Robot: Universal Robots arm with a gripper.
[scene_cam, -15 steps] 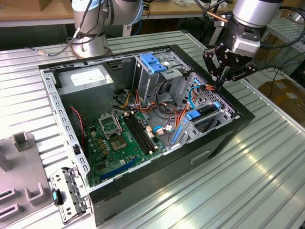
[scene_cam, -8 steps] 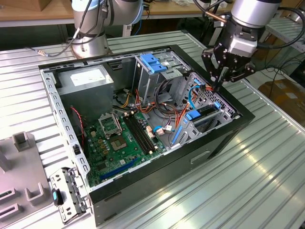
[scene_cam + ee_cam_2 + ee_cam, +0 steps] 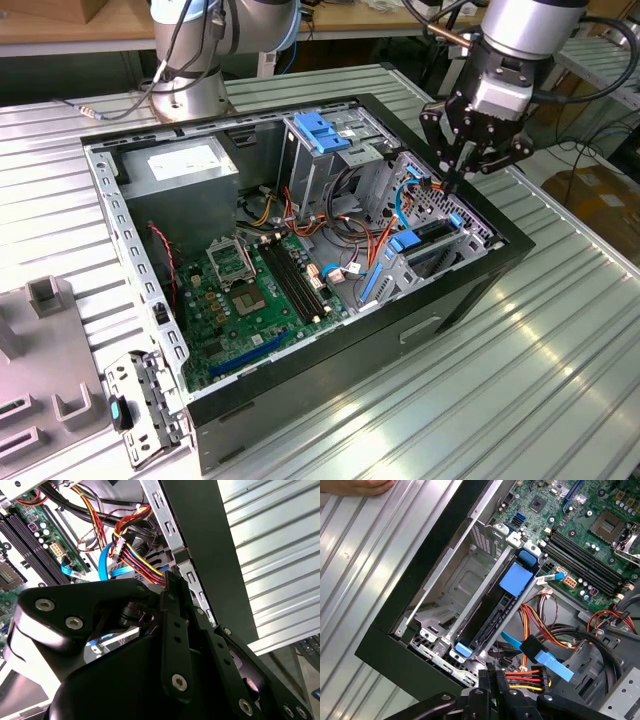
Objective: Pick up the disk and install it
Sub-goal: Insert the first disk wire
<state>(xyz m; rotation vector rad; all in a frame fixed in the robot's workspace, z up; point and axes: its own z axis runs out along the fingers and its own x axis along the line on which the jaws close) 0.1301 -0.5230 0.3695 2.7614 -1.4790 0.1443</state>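
1. The dark rectangular disk with bright blue plastic rails (image 3: 492,612) is sitting slotted in the metal drive cage (image 3: 470,577) at the open black computer case's (image 3: 500,262) corner.
2. The black gripper (image 3: 462,168) is hovering just above the disk's end, fingers (image 3: 490,677) narrowed together, gripping a cable connector.

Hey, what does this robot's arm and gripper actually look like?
The arm is silver-grey metal tubing with rounded joints and dark cables running along it. The gripper is matte black, built from flat linkage bars joined with silver screws, as seen in both wrist views.
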